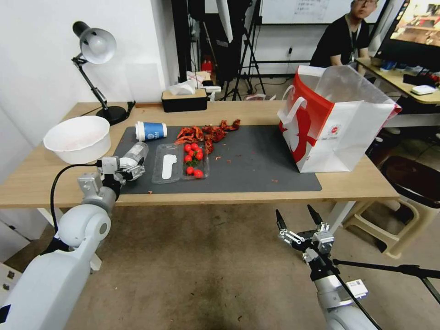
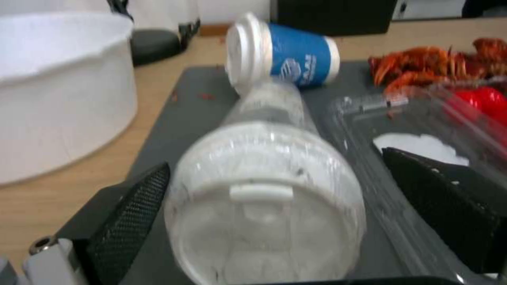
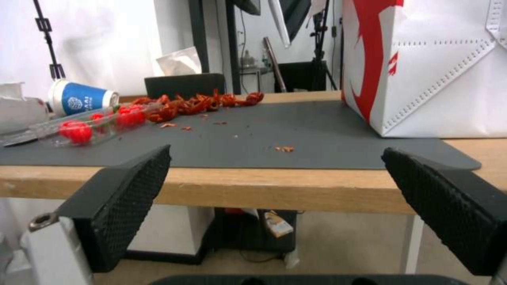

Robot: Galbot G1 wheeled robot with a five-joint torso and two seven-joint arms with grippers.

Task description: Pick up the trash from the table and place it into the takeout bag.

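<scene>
1. Straddling the clear plastic bottle (image 2: 264,190) lying on the table (image 1: 41,183), our left gripper (image 1: 129,168) stands wide, not yet clamped.
2. We hold the right gripper (image 1: 295,219) spread and empty below the table edge; the takeout bag (image 1: 339,123) stands upright, mouth open for drops.

Left gripper (image 1: 130,168) reaches forward, fingers spread; right gripper (image 1: 297,221) hangs low, fingers apart.

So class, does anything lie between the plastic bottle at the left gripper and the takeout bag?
Yes. From the bottle rightward, a clear tray of red fruit sits directly beside it; beyond that, red crayfish shells and scattered bits on the mat before the bag.
</scene>
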